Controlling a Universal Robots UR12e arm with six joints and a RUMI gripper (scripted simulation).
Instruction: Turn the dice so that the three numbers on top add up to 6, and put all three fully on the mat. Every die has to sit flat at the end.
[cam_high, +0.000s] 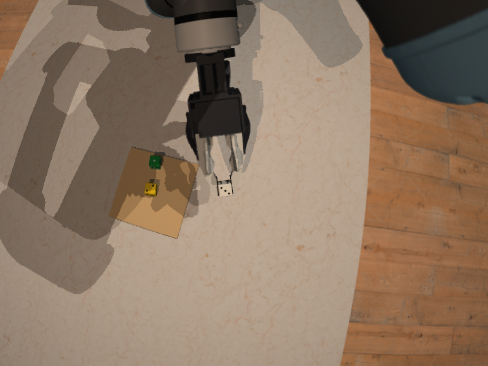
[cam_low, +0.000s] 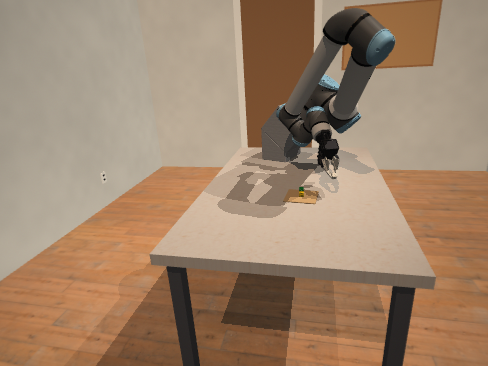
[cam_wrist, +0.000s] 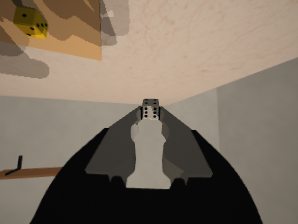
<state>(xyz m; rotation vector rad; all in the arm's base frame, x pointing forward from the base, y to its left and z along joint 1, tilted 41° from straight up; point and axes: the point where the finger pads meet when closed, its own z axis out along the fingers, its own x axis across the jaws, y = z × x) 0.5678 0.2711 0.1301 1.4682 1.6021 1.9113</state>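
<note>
My gripper (cam_high: 223, 172) (cam_low: 331, 171) (cam_wrist: 150, 107) is shut on a white die (cam_high: 225, 188) (cam_wrist: 151, 109) and holds it tilted in the air above the table, right of the mat. From above the die shows a face with three pips. A tan square mat (cam_high: 165, 217) (cam_low: 300, 199) (cam_wrist: 82, 37) lies on the table. A green die (cam_high: 155, 161) (cam_low: 301, 189) sits near the mat's far edge. A yellow die (cam_high: 151, 189) (cam_wrist: 31, 23) sits flat near the mat's middle, just in front of the green one.
The pale marble table (cam_high: 260, 280) (cam_low: 310, 235) ends at a right edge with wooden floor (cam_high: 425, 225) beyond. The arm's base (cam_low: 275, 137) stands at the table's far end, and arm links (cam_high: 430, 45) hang over the top right.
</note>
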